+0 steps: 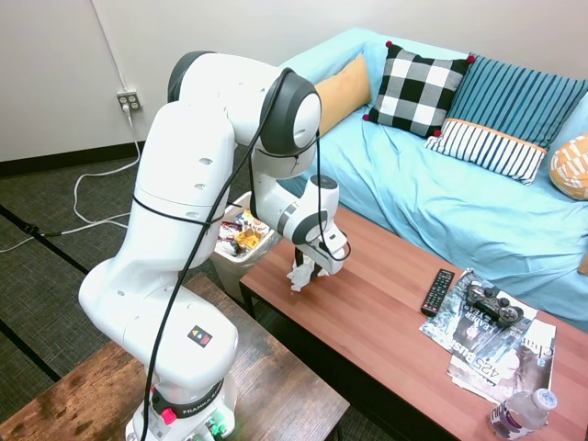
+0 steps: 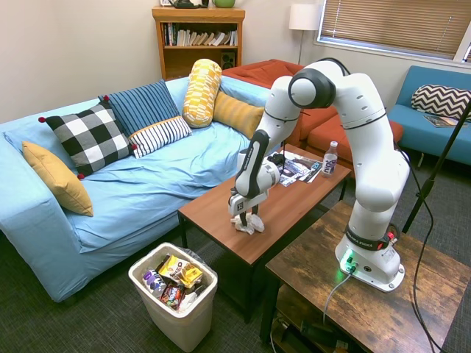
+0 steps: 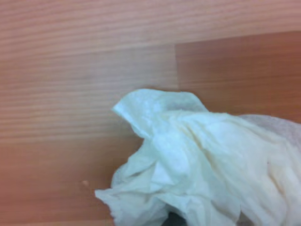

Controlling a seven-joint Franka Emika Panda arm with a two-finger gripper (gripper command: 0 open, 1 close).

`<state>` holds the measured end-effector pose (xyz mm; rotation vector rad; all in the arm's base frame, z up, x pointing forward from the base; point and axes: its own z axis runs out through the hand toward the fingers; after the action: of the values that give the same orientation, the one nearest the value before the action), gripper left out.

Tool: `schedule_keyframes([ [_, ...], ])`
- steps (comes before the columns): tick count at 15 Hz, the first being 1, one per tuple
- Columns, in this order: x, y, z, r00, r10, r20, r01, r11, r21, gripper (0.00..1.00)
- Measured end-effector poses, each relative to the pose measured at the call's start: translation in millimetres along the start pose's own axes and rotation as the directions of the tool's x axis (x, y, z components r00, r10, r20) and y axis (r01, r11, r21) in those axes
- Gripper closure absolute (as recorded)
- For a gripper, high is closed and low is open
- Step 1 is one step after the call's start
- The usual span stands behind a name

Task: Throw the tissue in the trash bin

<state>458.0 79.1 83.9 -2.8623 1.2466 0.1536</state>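
Note:
The tissue (image 1: 298, 275) is a crumpled white wad lying on the reddish wooden coffee table (image 1: 386, 322), near its end closest to the bin. My gripper (image 1: 304, 267) points down right over it, open, with a finger on either side of the wad (image 2: 250, 223). The wrist view shows the tissue (image 3: 202, 169) very close, resting on the wood. The trash bin (image 2: 174, 314) stands on the carpet just beyond that table end, off-white and holding several colourful wrappers. In the first exterior view the bin (image 1: 241, 241) is partly hidden behind my arm.
A remote (image 1: 437, 291), a game controller (image 1: 490, 302) on magazines (image 1: 496, 354) and a water bottle (image 1: 521, 412) lie at the table's far end. The blue sofa (image 2: 140, 184) with cushions runs along the table. A dark wooden side table (image 2: 368, 301) bears my base.

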Motion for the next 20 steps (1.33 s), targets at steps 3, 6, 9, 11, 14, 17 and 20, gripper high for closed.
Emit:
schedule_keyframes([
  [3, 0, -1, -5, 1.0, -0.015, 0.003, 0.015, 1.0, 0.009, 1.0],
  [6, -1, 0, -15, 1.0, -0.02, 0.001, 0.02, 1.0, 0.016, 1.0],
  [9, -11, -7, -29, 0.999, -0.044, 0.005, 0.044, 0.999, 0.022, 1.0],
  [11, -31, -21, -48, 0.996, -0.087, -0.001, 0.087, 0.995, 0.037, 1.0],
  [14, -98, -64, -82, 0.985, -0.167, -0.032, 0.168, 0.984, 0.06, 1.0],
  [17, -185, -107, -93, 0.968, -0.238, -0.083, 0.243, 0.969, 0.05, 1.0],
  [20, -250, -147, -77, 0.951, -0.289, -0.107, 0.294, 0.955, 0.029, 1.0],
])
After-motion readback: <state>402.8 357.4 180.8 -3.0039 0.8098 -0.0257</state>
